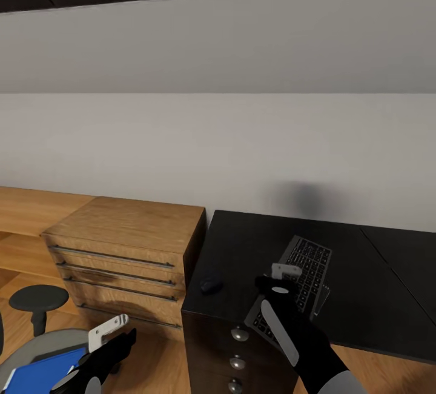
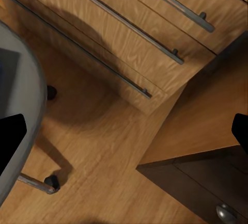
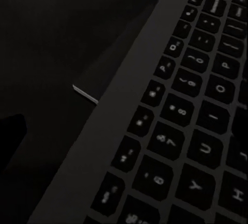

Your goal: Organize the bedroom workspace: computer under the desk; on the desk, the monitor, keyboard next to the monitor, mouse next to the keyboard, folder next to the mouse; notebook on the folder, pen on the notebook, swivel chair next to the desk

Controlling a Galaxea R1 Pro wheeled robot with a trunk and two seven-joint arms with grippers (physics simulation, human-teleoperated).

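Seen from the head camera, the right gripper [image 1: 284, 274] hangs over the near end of the keyboard [image 1: 306, 276], which lies aslant on the black desk [image 1: 375, 285] with its near corner past the front edge; whether the fingers clasp it cannot be told. The right wrist camera adds the keys [image 3: 196, 131] close up, dim and blurred, beside the dark grey frame. The mouse [image 1: 211, 285] sits near the desk's left edge, apart from the keyboard. At lower left, the left gripper [image 1: 112, 336] is spread wide and holding nothing above the swivel chair [image 1: 42, 345], where the blue folder [image 1: 36, 373] lies, cut off by the frame. The left wrist camera shows the wooden dresser [image 2: 129, 33], the floor and a chair caster [image 2: 50, 182].
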